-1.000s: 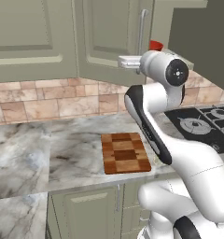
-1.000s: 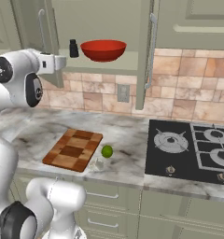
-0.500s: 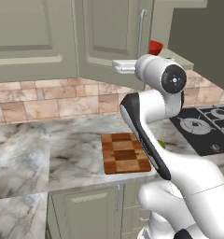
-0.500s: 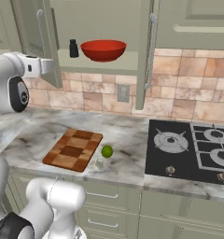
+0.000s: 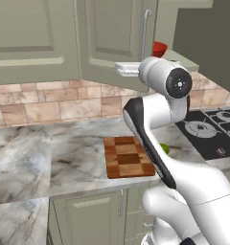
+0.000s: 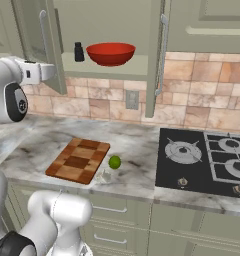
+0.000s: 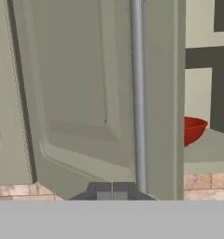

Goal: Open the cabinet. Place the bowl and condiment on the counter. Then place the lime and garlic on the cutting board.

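Note:
The cabinet [image 6: 112, 22] stands open, both doors swung out. On its shelf sit the red bowl [image 6: 111, 53] and, left of it, the small black condiment [image 6: 79, 52]. My gripper [image 6: 54, 72] hovers by the lower part of the left door [image 6: 34, 35], shut with nothing between its fingers. In the hand view the gripper [image 7: 112, 191] faces that door, whose bar handle [image 7: 138, 93] runs just right of the fingertips, with the bowl [image 7: 194, 130] beyond. The cutting board [image 6: 78, 160] lies on the counter [image 6: 137, 145], with the lime [image 6: 114, 161] and the garlic [image 6: 106, 175] at its right edge.
A black gas hob [image 6: 207, 160] is set into the counter at the right. The open right door [image 6: 159, 55] hangs beside the bowl. A tiled backsplash [image 6: 192, 100] runs behind. A shorter green wall cabinet stands right of the open one.
The arm has swung left and the hand has drifted left and a little lower beside the open left door. The fingers have closed together on nothing.

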You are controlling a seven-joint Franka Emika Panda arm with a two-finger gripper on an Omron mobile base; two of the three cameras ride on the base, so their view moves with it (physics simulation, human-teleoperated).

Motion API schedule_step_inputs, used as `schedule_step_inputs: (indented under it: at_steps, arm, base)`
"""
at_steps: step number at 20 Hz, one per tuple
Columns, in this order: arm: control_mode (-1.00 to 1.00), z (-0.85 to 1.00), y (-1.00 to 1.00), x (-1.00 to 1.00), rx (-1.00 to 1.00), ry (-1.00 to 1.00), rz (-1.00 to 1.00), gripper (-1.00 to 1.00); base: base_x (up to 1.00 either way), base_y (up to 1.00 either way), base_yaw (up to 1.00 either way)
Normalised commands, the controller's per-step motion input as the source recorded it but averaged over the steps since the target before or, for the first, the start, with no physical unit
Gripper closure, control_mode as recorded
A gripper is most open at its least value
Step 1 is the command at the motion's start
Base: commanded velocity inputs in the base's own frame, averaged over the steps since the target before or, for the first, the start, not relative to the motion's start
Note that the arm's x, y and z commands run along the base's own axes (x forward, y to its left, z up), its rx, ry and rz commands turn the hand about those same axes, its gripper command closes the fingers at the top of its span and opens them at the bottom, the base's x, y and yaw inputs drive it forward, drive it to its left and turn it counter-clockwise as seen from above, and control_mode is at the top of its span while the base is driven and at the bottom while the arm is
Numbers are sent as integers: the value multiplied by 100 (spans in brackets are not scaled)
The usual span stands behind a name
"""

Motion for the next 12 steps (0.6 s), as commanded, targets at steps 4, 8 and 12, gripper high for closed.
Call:
schedule_step_inputs:
  at_steps: [4,8,12]
  arm:
    - [-100,3,-36,-9,0,-2,0,100]
    - [-100,3,-43,-10,0,-1,1,100]
    - [-100,2,-42,-5,0,0,1,100]
  base:
    - [0,0,0]
    - [0,0,0]
    - [0,0,0]
